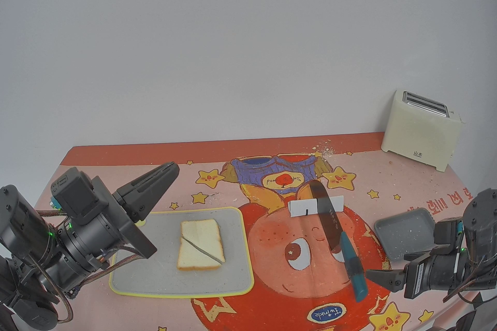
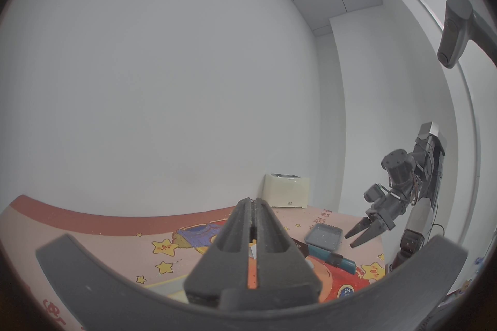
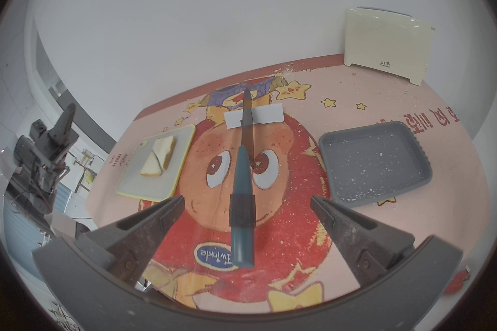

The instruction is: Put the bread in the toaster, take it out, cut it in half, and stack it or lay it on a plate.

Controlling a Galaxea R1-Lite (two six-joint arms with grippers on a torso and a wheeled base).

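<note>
1. The cutting board [image 1: 155, 272], grey with a yellow rim, lies on the left part of the cartoon-printed table mat [image 1: 290, 254]; every place below is given from it.
2. The bread [image 1: 201, 245] lies flat on the board, a little right of its middle. A diagonal cut runs across the slice, and the two halves rest against each other.
3. The left gripper [image 1: 168, 172] hangs above the board's far left corner, raised off the surface. In the left wrist view its fingers [image 2: 269, 236] are clenched together with only a thin seam between them. It holds nothing and touches neither the board nor the bread.
4. The knife [image 1: 336, 236] lies on the mat to the right of the board, apart from it. Its dark blade points away from the robot and its teal handle points toward it. The blade crosses a white strip [image 1: 301, 207] lying flat on the mat.
5. The right gripper [image 3: 247, 201] sits farther right of the board, just beyond the knife's handle. Its fingers [image 3: 155, 223] are spread wide and released, gripping nothing. In the right wrist view the handle lies in line with the gap between them. In the head view the nearer fingertip is just beside the handle with a small gap.
6. A grey plate [image 1: 406, 234] sits right of the board beyond the knife, speckled with crumbs.
7. The toaster [image 1: 420, 129], cream-coloured, stands well apart from the board at the table's far right corner.
</note>
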